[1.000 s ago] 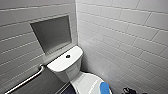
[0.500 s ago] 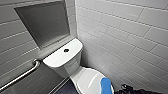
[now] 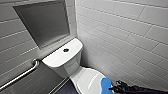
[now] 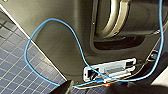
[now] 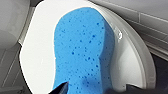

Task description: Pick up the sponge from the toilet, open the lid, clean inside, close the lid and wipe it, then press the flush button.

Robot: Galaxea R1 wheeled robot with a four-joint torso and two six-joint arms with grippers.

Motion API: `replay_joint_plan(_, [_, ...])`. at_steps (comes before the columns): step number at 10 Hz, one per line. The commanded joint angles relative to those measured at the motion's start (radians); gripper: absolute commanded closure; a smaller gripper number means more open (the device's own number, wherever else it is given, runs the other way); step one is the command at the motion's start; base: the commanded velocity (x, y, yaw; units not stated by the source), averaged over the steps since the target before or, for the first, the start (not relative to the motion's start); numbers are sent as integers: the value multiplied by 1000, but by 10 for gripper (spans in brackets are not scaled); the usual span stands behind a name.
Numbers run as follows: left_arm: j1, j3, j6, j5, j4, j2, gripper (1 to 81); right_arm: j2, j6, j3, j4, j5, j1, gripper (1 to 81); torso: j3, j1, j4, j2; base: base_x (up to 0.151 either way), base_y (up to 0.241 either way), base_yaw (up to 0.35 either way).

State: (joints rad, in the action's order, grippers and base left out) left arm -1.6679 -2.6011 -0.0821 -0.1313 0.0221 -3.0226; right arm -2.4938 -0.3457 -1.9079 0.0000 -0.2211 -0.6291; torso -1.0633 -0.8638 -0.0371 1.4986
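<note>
The sponge, bright blue and pitted, lies beneath the right pincer, whose dark fingers are open over its near end. The rest of the pad reaches out ahead of the pincer and lies flat on the lid, which is down over the bowl. Beyond the pincer, past the far end of the lid, the toilet rises to its tank, with the flush button dark in the middle of the tank top, well apart from the pincer. A metal grab bar and a wall recess lie farther off still. The left pincer hangs near the robot's body, by a looped blue cable over the tiled floor; it is open
</note>
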Motion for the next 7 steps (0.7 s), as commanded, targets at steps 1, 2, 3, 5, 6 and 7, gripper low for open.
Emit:
replay_joint_plan(1, [-39,7,-7,85,5,-3,10,-8,-56,-35,15,-26,93,10,0,0,0,0,0,0,0])
replay_joint_plan(2, [-39,9,-5,85,7,-1,10,-33,-71,-64,14,-21,87,10,0,0,0,0,0,0,0])
replay_joint_plan(3, [-39,9,-5,85,7,2,10,-58,-71,-98,14,-21,85,10,0,0,0,0,0,0,0])
replay_joint_plan(5, [-39,10,-5,88,9,5,10,-82,-68,-129,8,-20,81,10,0,0,0,0,0,0,0])
replay_joint_plan(6, [-39,13,-4,88,9,7,10,-95,-68,-132,3,-11,73,10,0,0,0,0,0,0,0])
replay_joint_plan(7, [-39,13,-4,91,9,8,10,-104,-58,-132,-2,34,59,10,0,0,0,0,0,0,0])
